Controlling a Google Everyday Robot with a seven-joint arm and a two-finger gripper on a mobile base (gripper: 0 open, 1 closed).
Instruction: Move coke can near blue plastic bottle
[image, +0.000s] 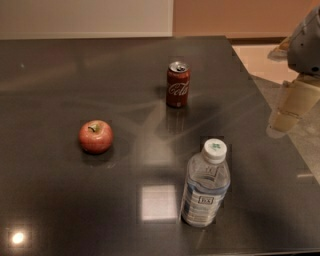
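Note:
The coke can (178, 84), red with white script and a silver top, stands upright on the dark table (60, 190) at the middle back. The blue plastic bottle (206, 186), clear with a white cap and pale label, stands upright near the front, right of centre. The can and bottle are well apart. My gripper (289, 107) hangs at the right edge of the view, over the table's right border, away from the can and holding nothing.
A red apple (95, 136) sits on the table's left half. The table's right edge runs diagonally past the gripper, with pale floor (260, 60) beyond. A wall stands behind the far edge.

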